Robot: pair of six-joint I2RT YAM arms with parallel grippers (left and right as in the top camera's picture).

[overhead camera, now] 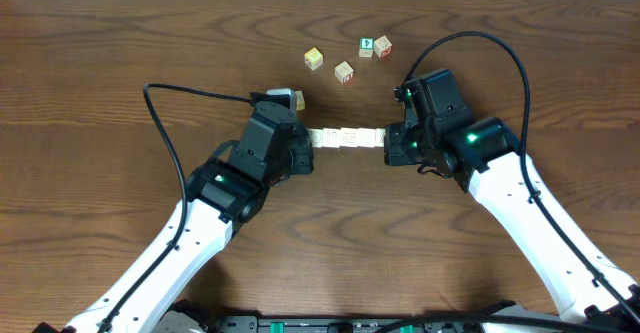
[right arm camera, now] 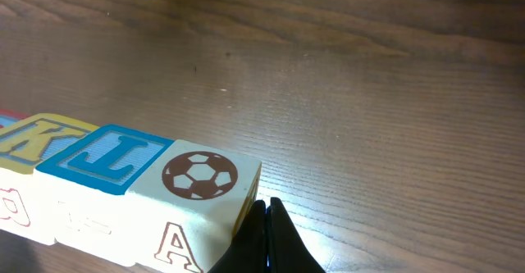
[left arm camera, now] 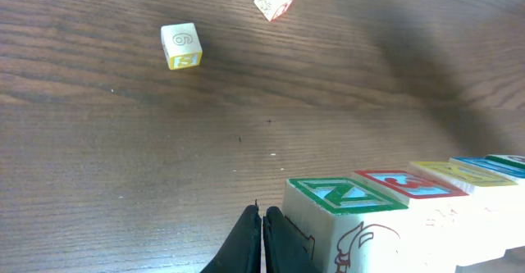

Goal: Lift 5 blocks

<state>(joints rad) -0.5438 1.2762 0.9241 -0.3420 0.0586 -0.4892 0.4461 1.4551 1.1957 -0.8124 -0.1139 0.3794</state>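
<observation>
Item: row of blocks (overhead camera: 347, 136), mid-table, pressed end to end between your left gripper (left arm camera: 262, 217) and right gripper (right arm camera: 267, 211), each with fingers pinched closed as a pusher, apparently so the row rises whole.

The blocks (overhead camera: 345, 137) are pale wood with green, red, yellow and blue letter faces; the end block (right arm camera: 199, 177) shows a brown football.

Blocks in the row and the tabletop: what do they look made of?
The row of blocks looks like pale matte wood with printed letters and coloured borders; the cream sides suggest it. The table shows dark brown grain with a slight sheen: wood, veneer or laminate, cannot tell which.
</observation>
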